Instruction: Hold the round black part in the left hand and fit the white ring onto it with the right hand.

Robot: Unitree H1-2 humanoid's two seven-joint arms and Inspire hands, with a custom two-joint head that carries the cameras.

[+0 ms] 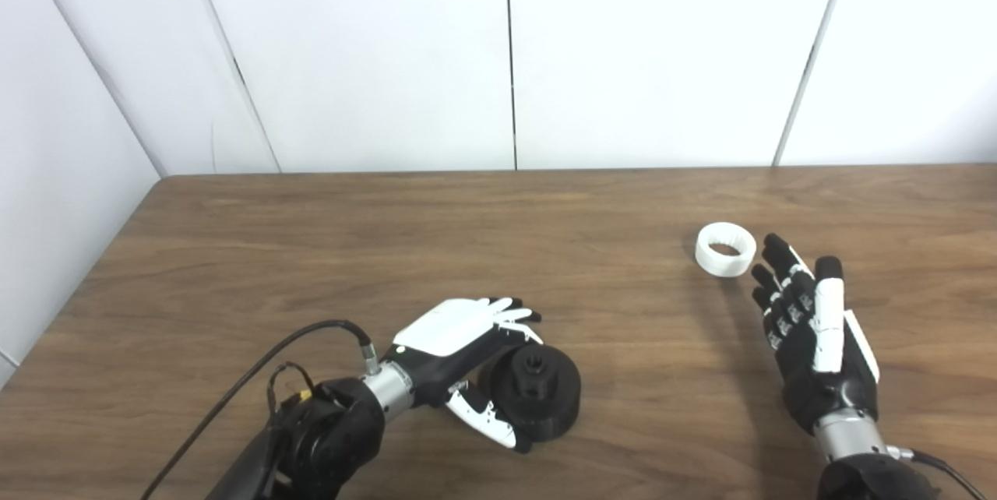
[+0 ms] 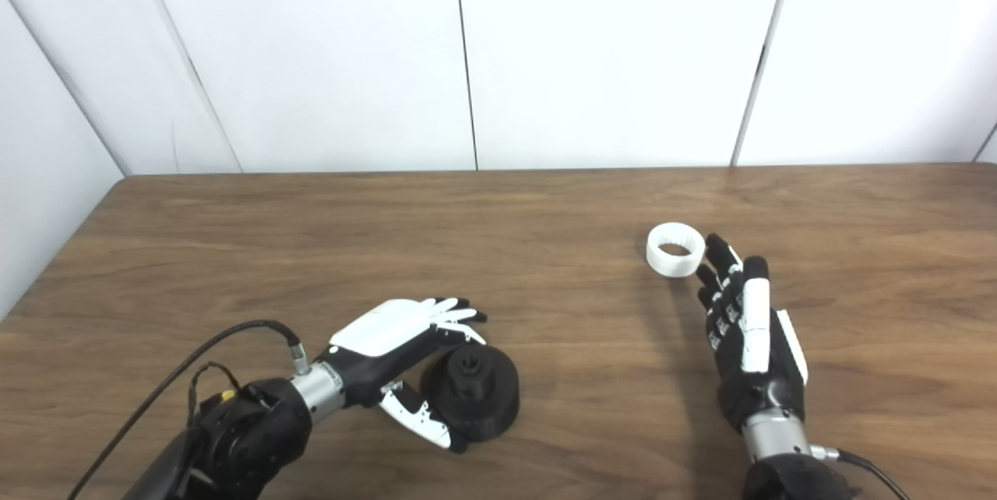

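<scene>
Low at lower left, the left hand (image 1: 459,352) cups the round black part (image 1: 537,391) resting on the table (image 1: 389,251), fingers curled around its side. Right of centre, the white ring (image 1: 725,248) lies just beyond the spread right hand (image 1: 810,336).

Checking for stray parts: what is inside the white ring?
Inside the white ring only bare wooden table shows. The near inner wall is hidden by its own rim. The right hand is beside it, open, not reaching in.

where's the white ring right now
The white ring lies on the table's right side, just beyond the open right hand's fingertips, far from the black part.
</scene>
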